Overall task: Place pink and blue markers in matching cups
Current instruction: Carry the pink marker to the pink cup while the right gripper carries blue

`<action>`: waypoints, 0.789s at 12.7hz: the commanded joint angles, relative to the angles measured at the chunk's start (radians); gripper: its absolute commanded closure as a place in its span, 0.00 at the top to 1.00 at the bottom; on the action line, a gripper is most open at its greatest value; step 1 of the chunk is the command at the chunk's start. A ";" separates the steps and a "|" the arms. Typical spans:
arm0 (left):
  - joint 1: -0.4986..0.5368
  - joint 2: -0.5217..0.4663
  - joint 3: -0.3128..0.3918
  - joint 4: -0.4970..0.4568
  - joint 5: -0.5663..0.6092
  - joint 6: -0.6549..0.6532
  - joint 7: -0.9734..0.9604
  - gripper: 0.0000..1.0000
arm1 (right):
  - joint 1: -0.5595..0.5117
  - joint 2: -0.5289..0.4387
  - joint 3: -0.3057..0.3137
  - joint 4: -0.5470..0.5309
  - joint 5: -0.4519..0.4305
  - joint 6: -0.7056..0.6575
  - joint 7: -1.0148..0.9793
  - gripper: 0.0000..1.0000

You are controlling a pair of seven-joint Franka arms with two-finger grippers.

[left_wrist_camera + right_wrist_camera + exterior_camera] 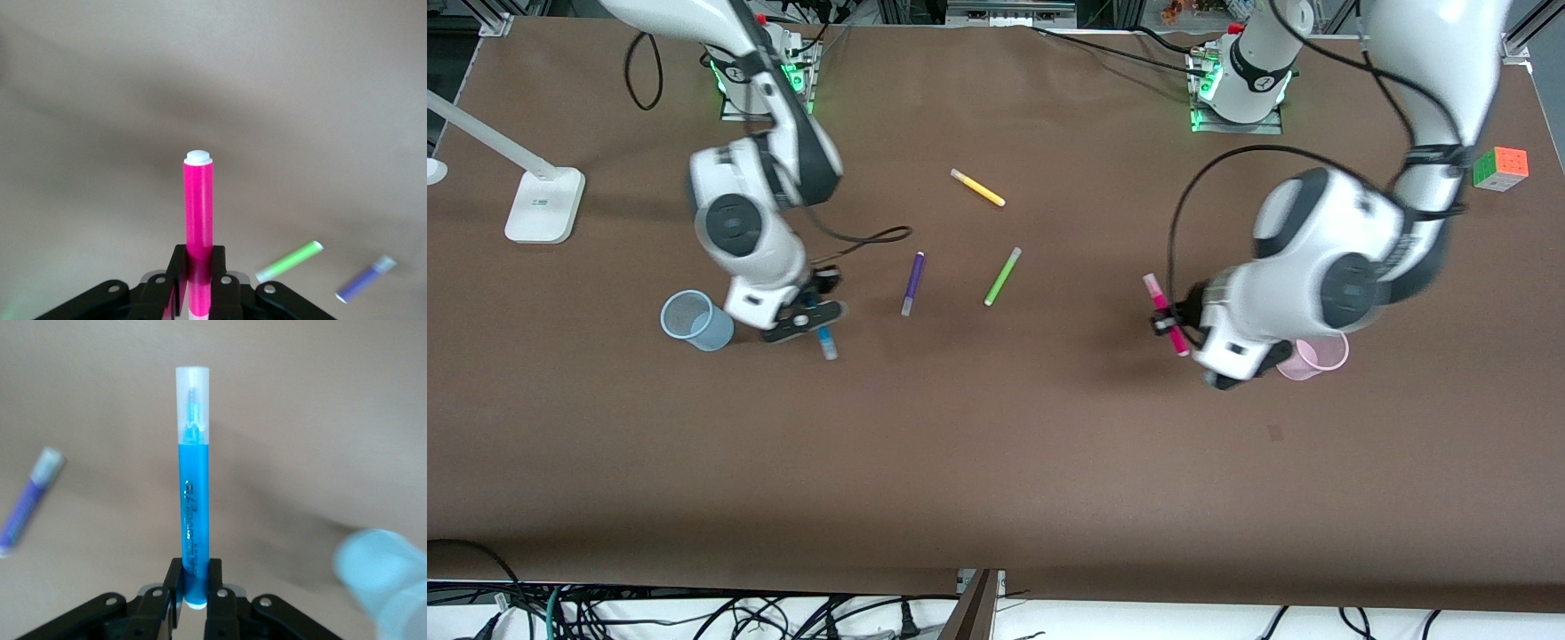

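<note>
My right gripper [811,320] is shut on the blue marker [827,342], held over the table beside the pale blue cup [694,320]. In the right wrist view the blue marker [192,487] sticks out from the shut gripper [193,570], pale cap away from it, and the blue cup [387,580] is off to one side. My left gripper [1172,322] is shut on the pink marker [1164,311], over the table beside the pale pink cup [1316,356], which the hand partly hides. The left wrist view shows the pink marker [199,213] clamped in the gripper [198,257].
A purple marker [912,283], a lime-green marker [1002,276] and a yellow marker [978,188] lie mid-table between the arms. A colour cube [1500,168] sits at the left arm's end. A white lamp base [543,204] stands at the right arm's end.
</note>
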 commanded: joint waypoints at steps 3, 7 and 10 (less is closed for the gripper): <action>0.200 0.016 -0.016 0.051 -0.222 -0.100 0.052 0.00 | -0.100 0.037 -0.094 0.255 -0.044 -0.346 -0.459 0.00; 0.333 0.047 -0.015 0.050 -0.338 -0.135 0.067 0.00 | -0.149 0.068 -0.094 0.277 -0.295 -0.376 -0.676 0.00; 0.427 0.088 -0.013 0.043 -0.399 -0.140 0.079 0.00 | -0.158 0.115 -0.094 0.273 -0.384 -0.391 -0.741 0.00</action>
